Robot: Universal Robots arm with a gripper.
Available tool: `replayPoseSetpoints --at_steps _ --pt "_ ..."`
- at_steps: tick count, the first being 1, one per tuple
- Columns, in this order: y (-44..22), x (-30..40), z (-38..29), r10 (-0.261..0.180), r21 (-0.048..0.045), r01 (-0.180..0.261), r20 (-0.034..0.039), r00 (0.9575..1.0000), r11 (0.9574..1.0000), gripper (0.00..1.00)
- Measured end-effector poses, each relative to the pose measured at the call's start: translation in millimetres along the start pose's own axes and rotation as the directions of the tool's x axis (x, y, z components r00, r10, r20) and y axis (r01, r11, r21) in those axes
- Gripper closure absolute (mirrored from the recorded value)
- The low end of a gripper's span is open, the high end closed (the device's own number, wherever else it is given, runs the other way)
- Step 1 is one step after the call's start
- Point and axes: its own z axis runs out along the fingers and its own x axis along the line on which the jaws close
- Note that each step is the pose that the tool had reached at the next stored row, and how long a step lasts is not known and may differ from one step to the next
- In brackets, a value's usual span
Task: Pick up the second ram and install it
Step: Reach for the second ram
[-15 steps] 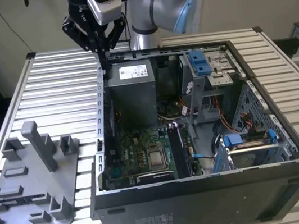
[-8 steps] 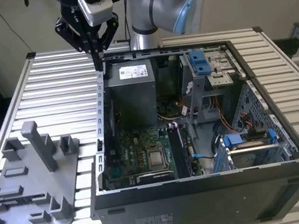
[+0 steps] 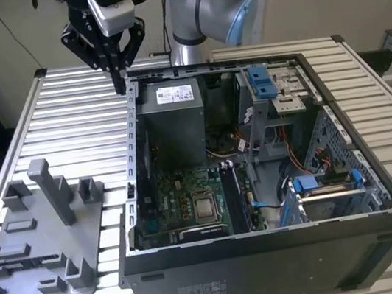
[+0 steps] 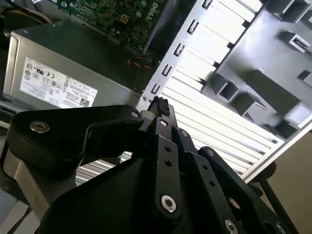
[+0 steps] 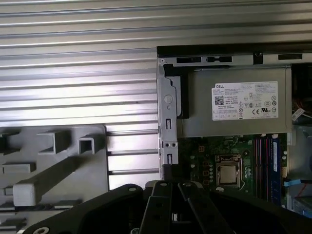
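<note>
My gripper point(image 3: 120, 83) hangs above the rear left corner of the open computer case point(image 3: 132, 138), its black fingers shut together with nothing between them. In both wrist views the fingertips point(image 4: 160, 105) point(image 5: 169, 171) meet over the case's metal side rail. A dark blue ram stick point(image 5: 275, 161) stands upright in the memory slots point(image 3: 235, 197) beside the processor point(image 3: 205, 206). Darker strips lie next to it. The grey tray point(image 3: 19, 253) to the exterior view's left carries a thin dark stick across its front holders.
The grey power supply point(image 3: 170, 117) fills the case's rear left, right under the gripper. Drive cages with blue latches point(image 3: 264, 84) and loose cables sit at the case's right. A tall grey post point(image 3: 52, 190) rises from the tray. The ribbed metal table point(image 3: 64, 115) surrounds everything.
</note>
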Motion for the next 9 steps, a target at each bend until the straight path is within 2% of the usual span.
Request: replayPoseSetpoints --at_steps 9 --pt "-1.5 21.2 0.2 -0.001 0.0000 0.001 -0.0001 1.0000 1.0000 0.89"
